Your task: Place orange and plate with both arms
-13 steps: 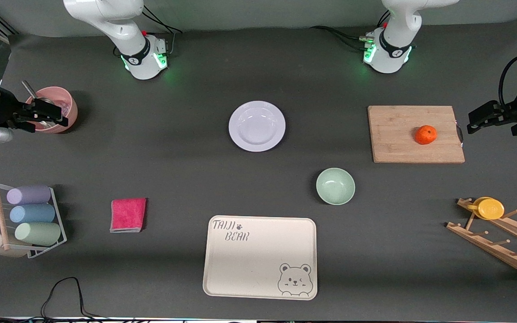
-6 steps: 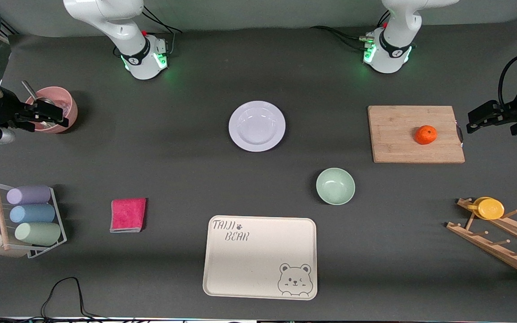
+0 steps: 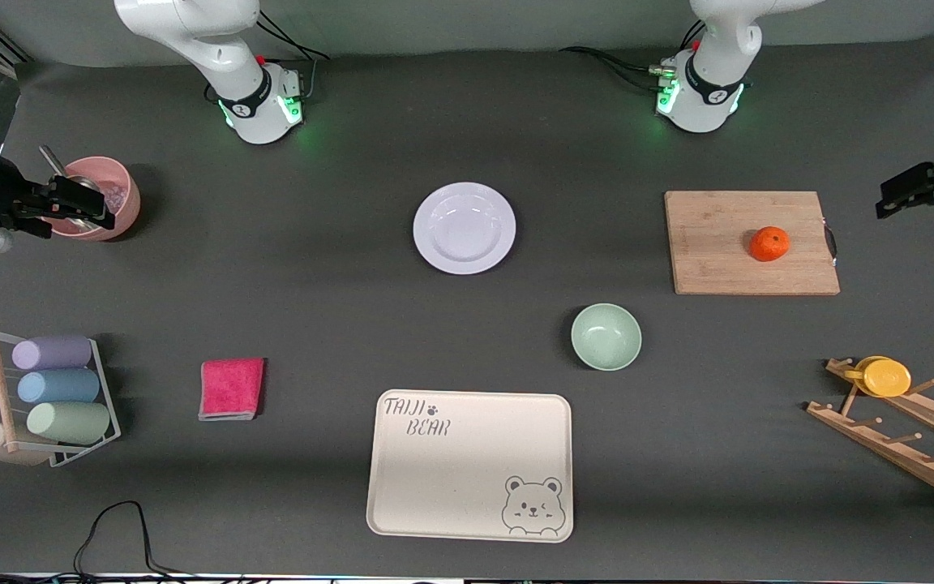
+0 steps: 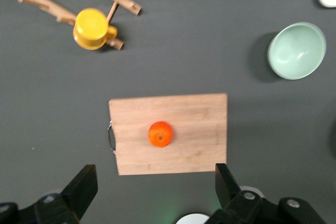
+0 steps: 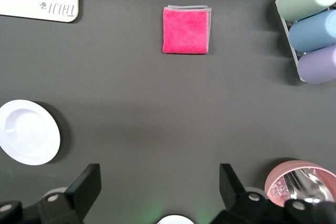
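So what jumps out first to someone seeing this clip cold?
The orange sits on a wooden cutting board toward the left arm's end of the table. The white plate lies mid-table, with a cream bear tray nearer the front camera. A pink cloth lies beside the tray.

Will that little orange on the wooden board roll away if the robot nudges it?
Probably: the orange is round and sits loose on the flat cutting board, which shows no raised edge. Its rind looks firm, so a gentle grip likely won't crush it.
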Tool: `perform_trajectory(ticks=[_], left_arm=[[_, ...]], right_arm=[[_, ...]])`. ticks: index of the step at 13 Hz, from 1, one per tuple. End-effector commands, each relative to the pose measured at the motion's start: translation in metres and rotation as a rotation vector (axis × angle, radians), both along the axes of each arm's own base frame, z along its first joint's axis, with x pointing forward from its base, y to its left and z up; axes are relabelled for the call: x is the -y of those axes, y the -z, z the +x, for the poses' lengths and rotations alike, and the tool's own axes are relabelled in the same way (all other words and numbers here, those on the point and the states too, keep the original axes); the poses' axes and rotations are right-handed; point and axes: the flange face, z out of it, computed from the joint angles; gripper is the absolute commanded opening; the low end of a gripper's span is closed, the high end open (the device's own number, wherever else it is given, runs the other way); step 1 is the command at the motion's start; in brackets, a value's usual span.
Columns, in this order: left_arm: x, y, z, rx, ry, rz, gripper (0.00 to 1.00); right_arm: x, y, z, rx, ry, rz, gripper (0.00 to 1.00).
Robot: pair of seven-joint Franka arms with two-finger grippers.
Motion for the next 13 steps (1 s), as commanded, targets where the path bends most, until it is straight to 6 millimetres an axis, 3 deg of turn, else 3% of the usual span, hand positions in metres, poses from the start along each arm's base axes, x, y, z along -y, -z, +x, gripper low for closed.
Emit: perform_trajectory(ticks=[1, 4, 7, 10, 13], left_arm=[[-0.012, 0.017, -0.071, 0.024, -0.003, 0.019, 1.0], [-0.016, 0.026, -0.105, 0.005, -0.024, 0.012, 1.0], [-0.03, 0.048, -0.113, -0.003, -0.007, -0.01, 1.0], [-0.027, 0.096, -0.11, 0.014, -0.004, -0.021, 1.0], [-0.025, 0.155, -0.109, 0.029, 0.002, -0.017, 1.0]], right_arm=[[-0.002, -0.015, 0.003, 0.019, 0.021, -0.026, 1.0], [-0.006, -0.009, 0.006, -0.001, 0.04, -0.009, 1.0], [-0.04, 0.015, 0.043, -0.028, 0.008, 0.109, 1.0], [-0.058, 0.044, 0.073, -0.056, 0.016, 0.235, 1.0], [-0.064, 0.062, 0.088, -0.047, 0.037, 0.291, 1.0]])
